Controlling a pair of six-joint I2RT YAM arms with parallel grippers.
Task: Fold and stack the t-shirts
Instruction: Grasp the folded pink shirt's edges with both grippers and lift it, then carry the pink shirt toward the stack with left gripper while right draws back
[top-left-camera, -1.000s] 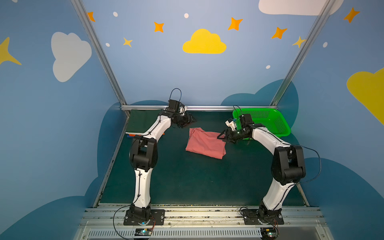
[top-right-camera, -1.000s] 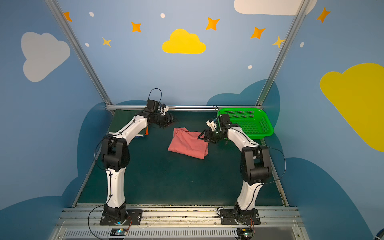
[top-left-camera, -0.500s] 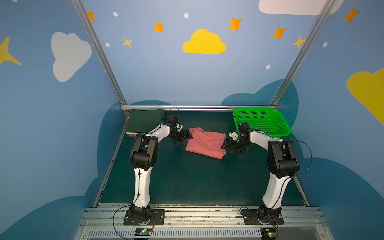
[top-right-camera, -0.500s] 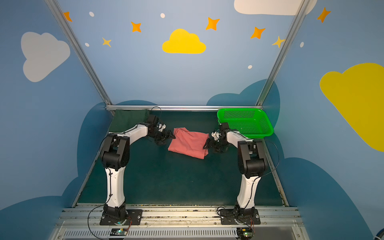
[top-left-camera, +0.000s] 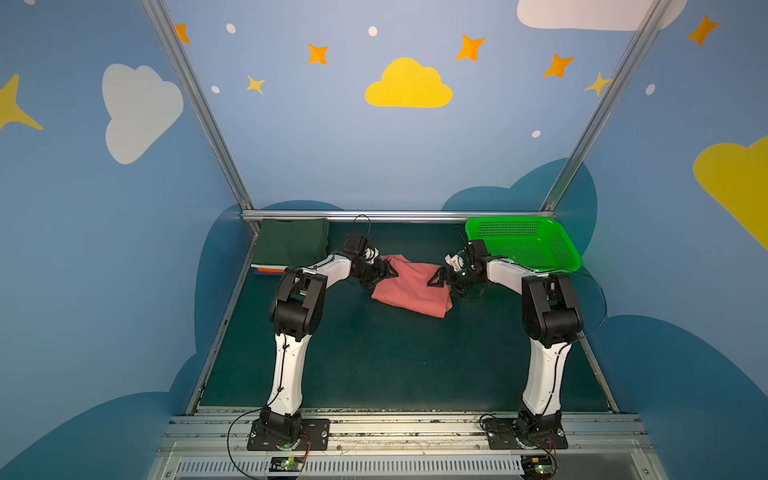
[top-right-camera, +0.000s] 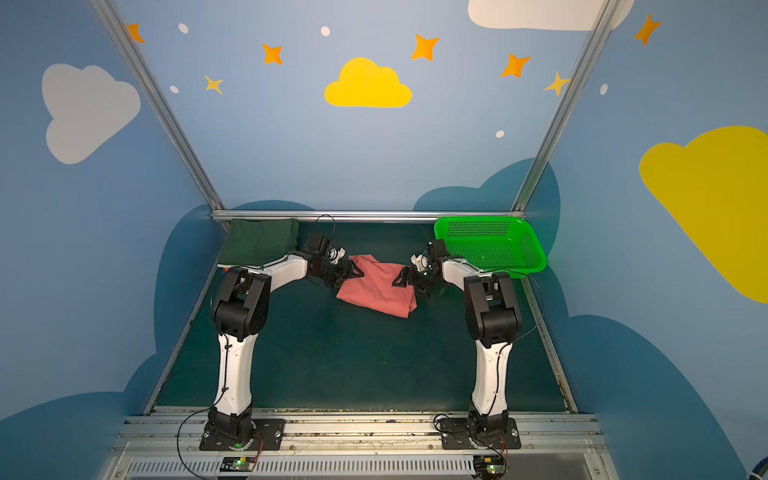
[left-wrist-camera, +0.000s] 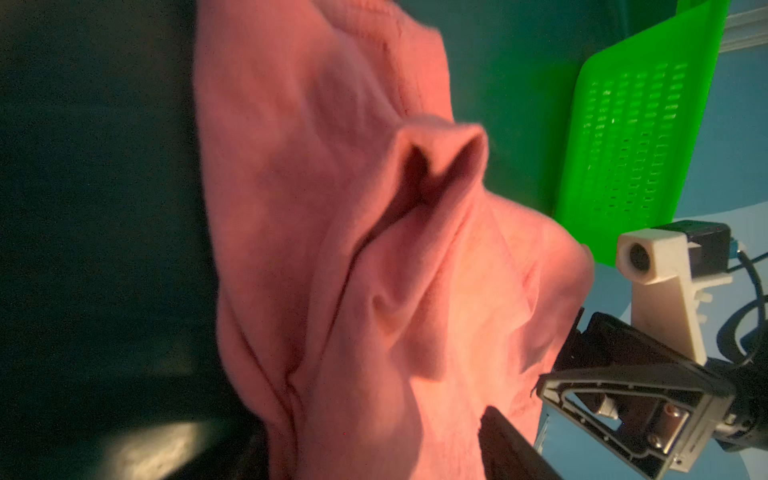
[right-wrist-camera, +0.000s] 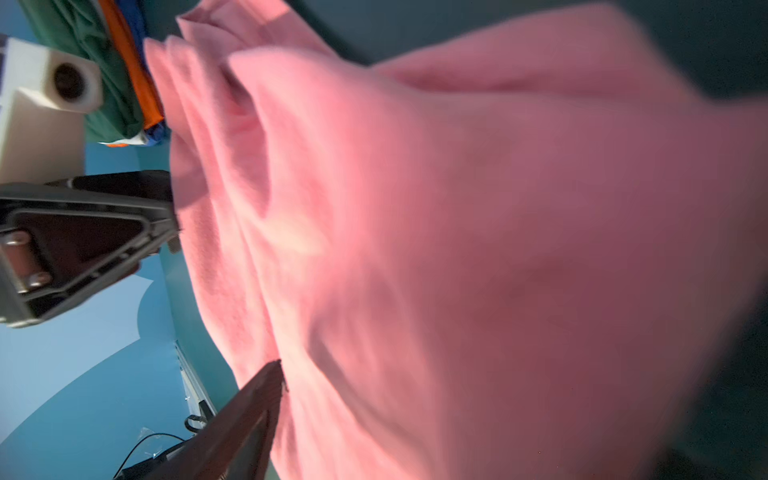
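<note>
A rumpled salmon-pink t-shirt (top-left-camera: 409, 286) (top-right-camera: 376, 289) lies on the dark green mat, toward the back and near the middle. My left gripper (top-left-camera: 385, 272) (top-right-camera: 353, 272) is low at its left edge, open, with cloth between the spread jaws. My right gripper (top-left-camera: 438, 279) (top-right-camera: 402, 279) is open at the shirt's right edge in the same way. In each wrist view pink cloth (left-wrist-camera: 374, 249) (right-wrist-camera: 457, 228) fills the frame beside one dark finger (left-wrist-camera: 511, 449) (right-wrist-camera: 245, 419); the other finger shows dimly at the bottom edge, across the cloth. A folded dark green t-shirt (top-left-camera: 291, 245) tops a stack at the back left.
An empty green perforated basket (top-left-camera: 523, 245) (top-right-camera: 490, 245) stands at the back right, just behind the right arm. White, orange and blue edges (top-left-camera: 268, 271) show under the green shirt in the stack. A metal rail (top-left-camera: 395, 215) runs along the back of the mat.
Both grippers have come down and inward, the left from near the back-left stack and the right from beside the basket. Each now sits on an edge of the pink shirt.
</note>
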